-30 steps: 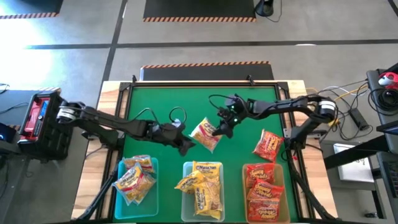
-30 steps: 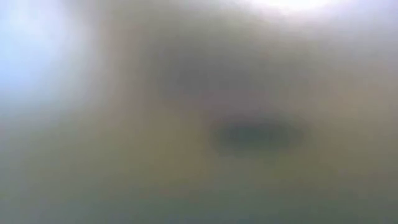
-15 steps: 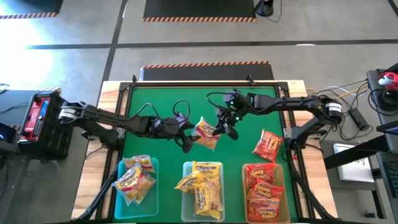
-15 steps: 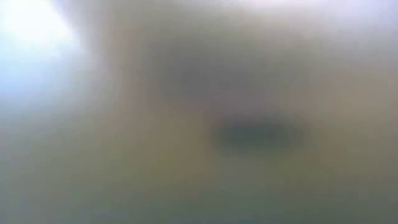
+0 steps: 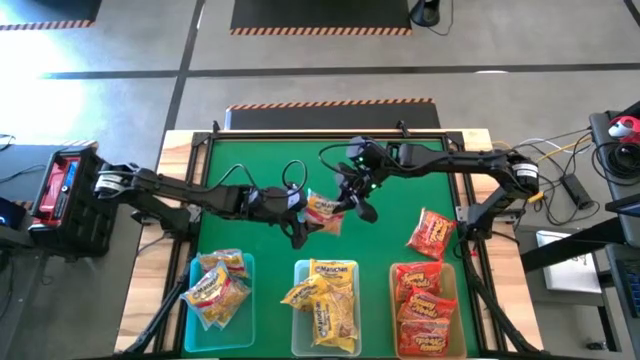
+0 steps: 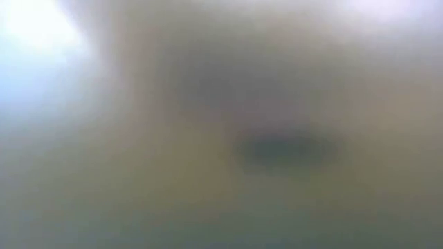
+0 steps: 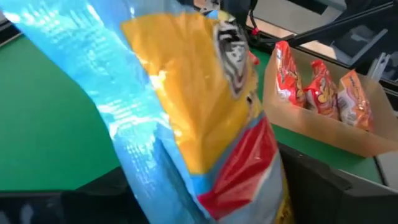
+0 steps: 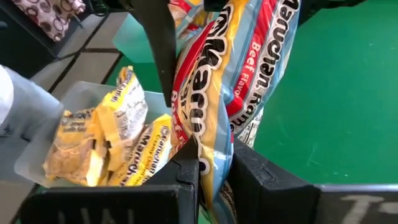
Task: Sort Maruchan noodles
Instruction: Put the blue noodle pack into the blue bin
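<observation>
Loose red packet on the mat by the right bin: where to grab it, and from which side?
Judging from the high view, the red packet lies flat and alone on the green mat. Come straight down and pinch across its narrower width near the middle; no edge stands up to grip from the side.

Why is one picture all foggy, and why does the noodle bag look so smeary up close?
The low view is a grey-brown blur with one bright corner; nothing in it can be made out. In the left wrist view the crinkly yellow, blue and red noodle packet fills the middle of the frame, soft and streaked with glare. The right wrist view shows its lettering sharply, and the high view is clear.
</observation>
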`<control>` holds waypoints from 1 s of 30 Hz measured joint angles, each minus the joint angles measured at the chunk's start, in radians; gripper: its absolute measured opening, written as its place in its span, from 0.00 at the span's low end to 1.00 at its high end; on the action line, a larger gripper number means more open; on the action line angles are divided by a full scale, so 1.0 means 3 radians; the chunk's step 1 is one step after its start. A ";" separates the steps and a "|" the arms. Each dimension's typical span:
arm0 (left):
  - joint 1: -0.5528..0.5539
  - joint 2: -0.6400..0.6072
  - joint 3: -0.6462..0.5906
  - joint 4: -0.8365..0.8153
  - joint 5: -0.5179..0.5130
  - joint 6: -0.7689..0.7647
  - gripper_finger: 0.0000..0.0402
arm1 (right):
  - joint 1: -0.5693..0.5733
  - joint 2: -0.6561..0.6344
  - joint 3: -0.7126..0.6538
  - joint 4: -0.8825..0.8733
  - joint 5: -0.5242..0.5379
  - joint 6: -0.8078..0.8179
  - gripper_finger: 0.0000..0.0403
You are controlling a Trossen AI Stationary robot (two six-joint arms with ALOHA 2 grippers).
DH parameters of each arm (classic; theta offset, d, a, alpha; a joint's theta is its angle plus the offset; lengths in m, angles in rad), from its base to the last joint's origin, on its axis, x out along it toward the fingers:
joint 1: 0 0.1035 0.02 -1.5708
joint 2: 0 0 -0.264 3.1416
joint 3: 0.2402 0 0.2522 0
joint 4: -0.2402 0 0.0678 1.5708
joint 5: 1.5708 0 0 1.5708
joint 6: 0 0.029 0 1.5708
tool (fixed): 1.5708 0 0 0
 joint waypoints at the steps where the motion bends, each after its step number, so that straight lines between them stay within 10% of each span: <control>1: -0.0001 0.0000 0.0000 0.0000 0.0002 -0.0022 0.62 | 0.0011 0.0000 0.0023 -0.0030 0.0001 0.0012 0.12; 20: -0.0006 0.0000 0.0000 0.0094 0.0439 -0.0494 0.04 | 0.0169 -0.0010 0.0533 -0.1489 -0.0005 0.0396 0.13; 30: -0.0014 0.0002 -0.0001 -0.0005 0.0439 -0.0627 0.09 | 0.0188 0.0193 0.0427 -0.1898 0.0261 0.0242 0.13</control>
